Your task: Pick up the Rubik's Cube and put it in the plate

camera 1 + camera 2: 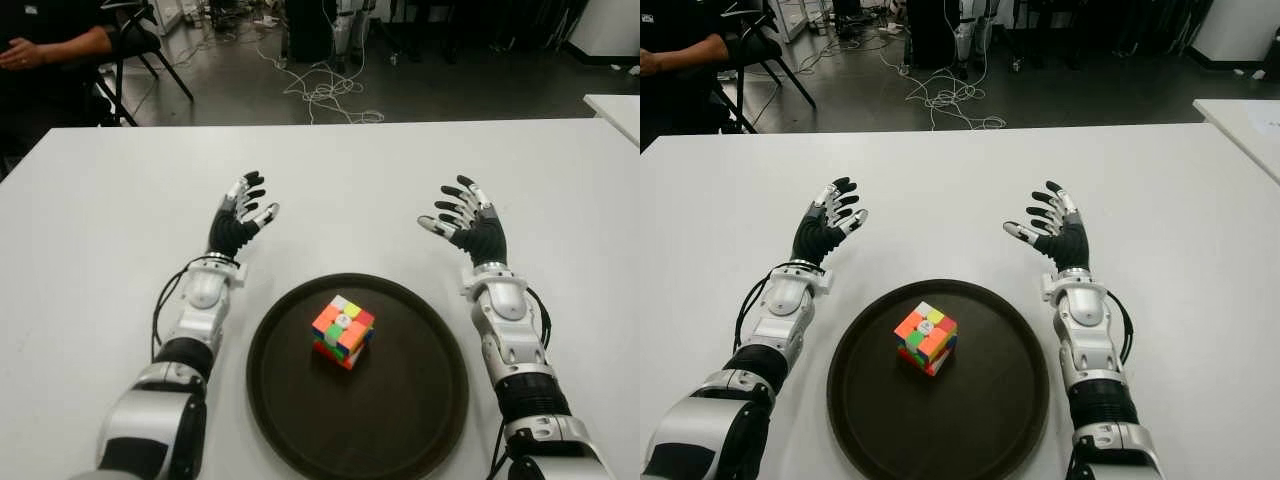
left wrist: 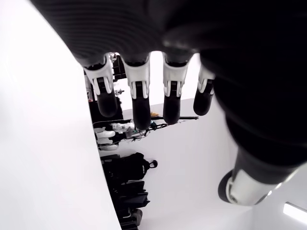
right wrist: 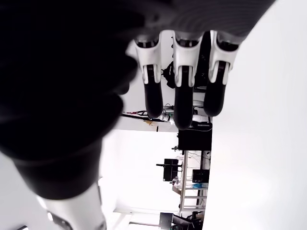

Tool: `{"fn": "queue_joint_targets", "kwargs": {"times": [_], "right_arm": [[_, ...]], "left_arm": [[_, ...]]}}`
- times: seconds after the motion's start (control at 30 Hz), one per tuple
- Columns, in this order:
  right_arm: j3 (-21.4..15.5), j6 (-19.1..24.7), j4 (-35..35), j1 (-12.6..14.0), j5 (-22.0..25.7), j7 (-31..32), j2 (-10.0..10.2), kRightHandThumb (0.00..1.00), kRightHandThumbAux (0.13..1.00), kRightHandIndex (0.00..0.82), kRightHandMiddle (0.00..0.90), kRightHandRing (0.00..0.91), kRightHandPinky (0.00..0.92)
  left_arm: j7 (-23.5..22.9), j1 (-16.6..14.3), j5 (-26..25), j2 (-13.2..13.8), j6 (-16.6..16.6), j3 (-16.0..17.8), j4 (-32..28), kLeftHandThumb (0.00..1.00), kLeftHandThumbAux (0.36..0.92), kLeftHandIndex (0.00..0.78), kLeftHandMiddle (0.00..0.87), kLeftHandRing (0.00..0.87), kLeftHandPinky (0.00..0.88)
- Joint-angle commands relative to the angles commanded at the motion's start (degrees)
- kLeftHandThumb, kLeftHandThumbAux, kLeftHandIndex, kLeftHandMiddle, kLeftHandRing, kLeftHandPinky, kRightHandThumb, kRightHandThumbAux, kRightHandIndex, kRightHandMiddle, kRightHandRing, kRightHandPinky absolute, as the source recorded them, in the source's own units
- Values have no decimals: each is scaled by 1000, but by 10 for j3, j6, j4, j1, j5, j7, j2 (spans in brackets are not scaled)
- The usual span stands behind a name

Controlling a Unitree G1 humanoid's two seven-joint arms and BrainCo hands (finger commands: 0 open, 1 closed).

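A multicoloured Rubik's Cube (image 1: pixel 343 330) sits inside the dark round plate (image 1: pixel 410 400), a little left of the plate's middle, on the white table. My left hand (image 1: pixel 241 222) shows above the table to the plate's far left, fingers spread and holding nothing. On the other side, my right hand (image 1: pixel 466 222) shows beyond the plate's right rim, its fingers (image 3: pixel 182 91) also spread and empty. Neither hand touches the cube or the plate.
The white table (image 1: pixel 330 180) stretches beyond both hands. A second white table corner (image 1: pixel 615 105) shows at the far right. A seated person's arm (image 1: pixel 50 48) and chair are at the far left, with cables (image 1: pixel 325 90) on the floor behind.
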Motion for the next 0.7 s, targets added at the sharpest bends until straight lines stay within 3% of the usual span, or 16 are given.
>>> {"fn": "queue_joint_targets", "kwargs": {"times": [0.33, 0.7], "right_arm": [[2, 3, -1, 0, -10, -2, -2, 0, 874, 152, 241, 266, 314], [6, -4, 3, 0, -19, 1, -6, 5, 865, 155, 243, 262, 303]], "left_arm": [[-7, 0, -3, 0, -3, 1, 0, 0, 683, 126, 149, 129, 114], [0, -1, 2, 1, -1, 0, 4, 0, 713, 135, 154, 131, 120]]}}
